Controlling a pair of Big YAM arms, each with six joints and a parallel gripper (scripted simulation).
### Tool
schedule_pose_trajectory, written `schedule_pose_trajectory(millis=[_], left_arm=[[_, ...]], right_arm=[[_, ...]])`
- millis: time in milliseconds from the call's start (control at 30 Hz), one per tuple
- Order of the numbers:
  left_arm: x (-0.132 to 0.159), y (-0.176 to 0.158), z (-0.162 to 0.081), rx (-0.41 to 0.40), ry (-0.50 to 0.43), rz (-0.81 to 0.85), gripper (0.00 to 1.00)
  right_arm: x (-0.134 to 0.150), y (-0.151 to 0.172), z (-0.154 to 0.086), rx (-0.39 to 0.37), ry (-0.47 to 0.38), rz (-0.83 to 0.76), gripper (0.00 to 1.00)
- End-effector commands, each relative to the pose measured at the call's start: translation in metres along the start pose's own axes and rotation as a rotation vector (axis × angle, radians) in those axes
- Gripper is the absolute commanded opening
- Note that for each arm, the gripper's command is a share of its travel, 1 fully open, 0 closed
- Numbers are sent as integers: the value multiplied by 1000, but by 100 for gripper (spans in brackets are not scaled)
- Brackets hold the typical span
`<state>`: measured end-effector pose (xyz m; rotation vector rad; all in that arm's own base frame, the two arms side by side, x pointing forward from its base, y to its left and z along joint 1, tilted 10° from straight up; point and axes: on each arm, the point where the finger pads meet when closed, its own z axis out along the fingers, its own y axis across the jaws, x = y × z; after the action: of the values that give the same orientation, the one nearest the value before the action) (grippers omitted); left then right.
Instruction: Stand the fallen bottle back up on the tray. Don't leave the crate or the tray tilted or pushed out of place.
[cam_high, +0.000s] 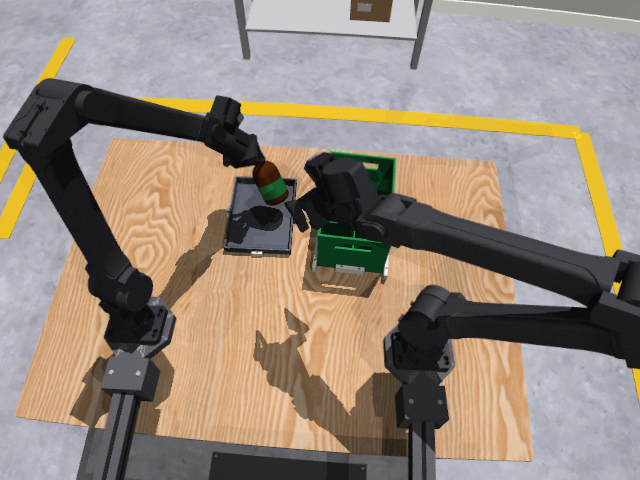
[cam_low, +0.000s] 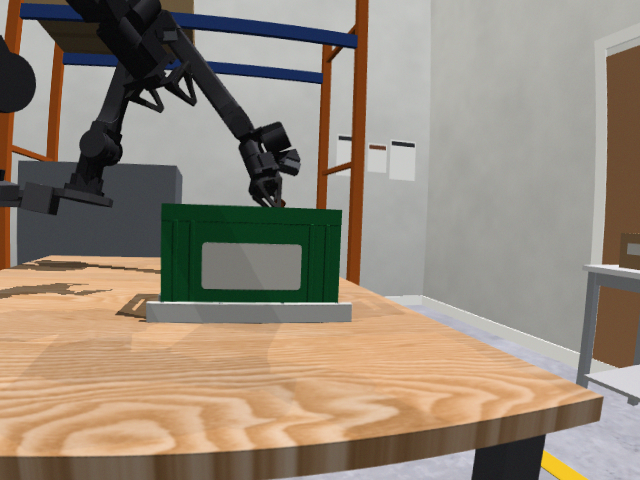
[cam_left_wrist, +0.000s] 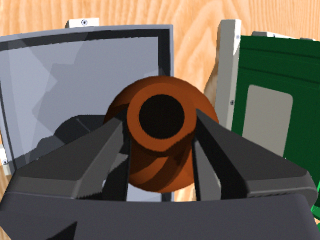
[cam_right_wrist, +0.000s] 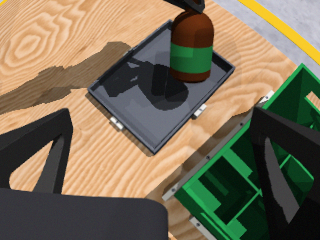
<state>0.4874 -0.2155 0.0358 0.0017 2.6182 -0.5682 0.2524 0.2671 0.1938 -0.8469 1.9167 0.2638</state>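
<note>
Bottle (cam_high: 270, 184) (cam_low: 282, 203) (cam_left_wrist: 162, 86) (cam_right_wrist: 191, 47), brown with a green label, is held by its neck in the left claw (cam_high: 261, 159) (cam_low: 273, 204) (cam_left_wrist: 161, 119) (cam_right_wrist: 195, 9), whose fingers are partly closed around it. Its mouth faces the left wrist camera and its base points down toward the tray (cam_high: 258, 242) (cam_left_wrist: 30, 65) (cam_right_wrist: 155, 127). It looks close to upright; I cannot tell exactly how much it leans. A dark shadow (cam_high: 263, 217) (cam_left_wrist: 82, 132) (cam_right_wrist: 165, 90) lies on the tray floor, apart from the base, so the bottle appears raised over the tray.

The right claw (cam_high: 294, 200) (cam_low: 178, 106) (cam_right_wrist: 161, 117) is wide open, with nothing between its fingers, above the gap between tray and crate. The tray lies flat on the wooden surface (cam_high: 206, 361) (cam_low: 310, 403) (cam_left_wrist: 195, 30) (cam_right_wrist: 100, 155). Beside it, apart, the green crate (cam_high: 356, 255) (cam_low: 251, 227) (cam_left_wrist: 270, 65) (cam_right_wrist: 202, 192) sits level, with a pale rail (cam_low: 248, 312) (cam_left_wrist: 227, 75) (cam_right_wrist: 215, 150) along its foot.
</note>
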Motion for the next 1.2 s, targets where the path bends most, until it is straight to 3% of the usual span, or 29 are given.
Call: schedule_pose_trajectory(millis=[0,200,267,300,533,600,700,867,900,1033,1167], left_arm=[[-6,-29,-13,44,-119,235,24],[14,-45,-12,-9,-258,463,24],[14,-45,-12,-9,-258,463,24],[19,-47,-11,-20,-281,500,24],[41,-54,-22,-95,-411,659,24],[52,-18,-14,-159,-359,649,24],[67,7,-6,-191,-306,638,24],[58,-3,-10,-176,-333,621,24],[52,-8,-18,-167,-365,619,24],[72,-5,-22,-164,-344,629,24],[65,0,-16,-175,-348,632,24]], right_arm=[[-50,-1,-19,-5,-74,30,100],[-47,-1,-21,-4,-56,24,100],[-47,-1,-21,-4,-56,24,100],[-63,-2,-24,-2,-89,34,100],[-63,-3,-25,-2,-89,34,100],[-63,-3,-25,-2,-89,34,100],[-63,-3,-25,-2,-89,34,100],[-63,-3,-25,-2,-89,34,100],[-45,-4,-20,5,-59,20,100],[-45,-4,-20,5,-59,20,100],[-45,-4,-20,5,-59,20,100]])
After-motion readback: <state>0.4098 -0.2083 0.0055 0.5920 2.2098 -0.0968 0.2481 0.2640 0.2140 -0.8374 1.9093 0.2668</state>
